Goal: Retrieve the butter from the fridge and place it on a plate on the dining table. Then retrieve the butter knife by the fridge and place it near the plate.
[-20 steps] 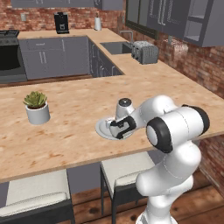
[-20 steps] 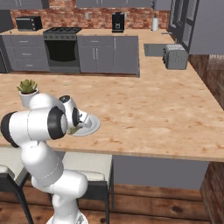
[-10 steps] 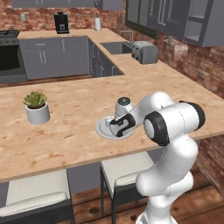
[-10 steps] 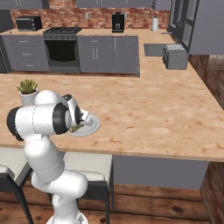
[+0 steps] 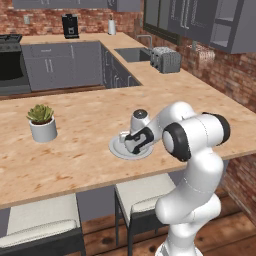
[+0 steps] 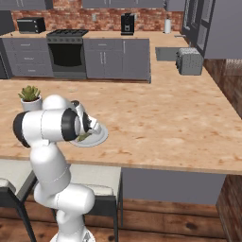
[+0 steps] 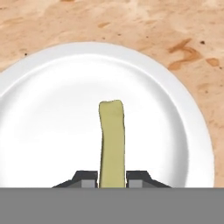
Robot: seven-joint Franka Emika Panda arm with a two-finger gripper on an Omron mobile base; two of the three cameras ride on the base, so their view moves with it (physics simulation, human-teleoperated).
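The butter (image 7: pixel 111 144) stands between the 2 dark fingertips of the gripper (image 7: pixel 111 177), which is clenched on its near end, directly over the middle of the plate (image 7: pixel 39 131). The plate rests on the dining table (image 5: pixel 75 160), a light wood-grain top near its front edge, with a potted plant (image 5: pixel 42 122) well apart. Beyond are grey cabinets (image 6: pixel 116 59), a stove (image 6: pixel 67 49), a toaster (image 5: pixel 166 59) and brick walls (image 5: pixel 220 75).

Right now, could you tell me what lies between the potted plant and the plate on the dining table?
Nothing: in the left base view, only bare wood-grain dining table stretches between the potted plant and the plate.
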